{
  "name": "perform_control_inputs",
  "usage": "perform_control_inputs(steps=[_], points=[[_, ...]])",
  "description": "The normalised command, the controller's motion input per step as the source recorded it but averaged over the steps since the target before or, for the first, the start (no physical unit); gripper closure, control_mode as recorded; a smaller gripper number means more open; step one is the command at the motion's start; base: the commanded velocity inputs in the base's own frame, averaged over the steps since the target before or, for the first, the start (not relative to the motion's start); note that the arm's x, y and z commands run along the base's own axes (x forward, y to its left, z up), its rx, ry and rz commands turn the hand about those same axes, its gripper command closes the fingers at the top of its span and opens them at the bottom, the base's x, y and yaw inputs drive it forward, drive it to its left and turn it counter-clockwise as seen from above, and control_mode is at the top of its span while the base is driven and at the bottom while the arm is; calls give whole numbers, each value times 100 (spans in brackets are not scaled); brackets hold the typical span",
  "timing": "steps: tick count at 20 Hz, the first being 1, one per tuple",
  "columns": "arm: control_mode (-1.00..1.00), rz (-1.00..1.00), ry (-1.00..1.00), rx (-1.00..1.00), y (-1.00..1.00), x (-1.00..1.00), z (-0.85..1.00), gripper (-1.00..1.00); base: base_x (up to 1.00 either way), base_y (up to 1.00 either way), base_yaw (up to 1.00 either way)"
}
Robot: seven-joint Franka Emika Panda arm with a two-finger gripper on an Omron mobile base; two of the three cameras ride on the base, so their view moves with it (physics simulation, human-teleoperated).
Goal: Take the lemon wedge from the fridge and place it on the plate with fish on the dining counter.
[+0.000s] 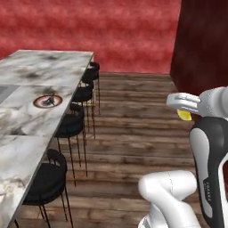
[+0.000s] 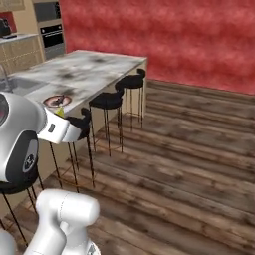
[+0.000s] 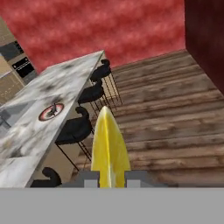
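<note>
One lemon wedge (image 3: pixel 109 148) is pinched between the fingers (image 3: pixel 91 178), which are closed almost fully onto it. In the hand view the wedge rises as a narrow yellow sliver from between the two tips, its long axis running straight out along the gripper (image 3: pixel 110 179). The wedge also shows as a spot of yellow beneath the hand in the left base view.

The plate with fish (image 3: pixel 51 112), a small round plate with a red-orange rim, sits on the marble worktop (image 1: pixel 31 133) of the dining counter. It lies well apart from the fingers, ahead and to the left of the wedge's tip in the hand view. A row of black bar stools (image 1: pixel 71 124) stands between the plate and the open wooden floor (image 2: pixel 189 149).

The coming move looks like a carry forward and leftward toward that plate, clearing the stools and worktop edge.
</note>
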Motion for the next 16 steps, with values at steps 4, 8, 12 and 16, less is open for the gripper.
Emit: perform_control_inputs(steps=[4,8,12,16], points=[[100,0,0,0,0,0,0,100,100,-27,45],[100,0,0,0,0,0,0,100,100,-35,49],[100,0,0,0,0,0,0,100,100,-32,53],[100,0,0,0,0,0,0,100,100,-18,50]])
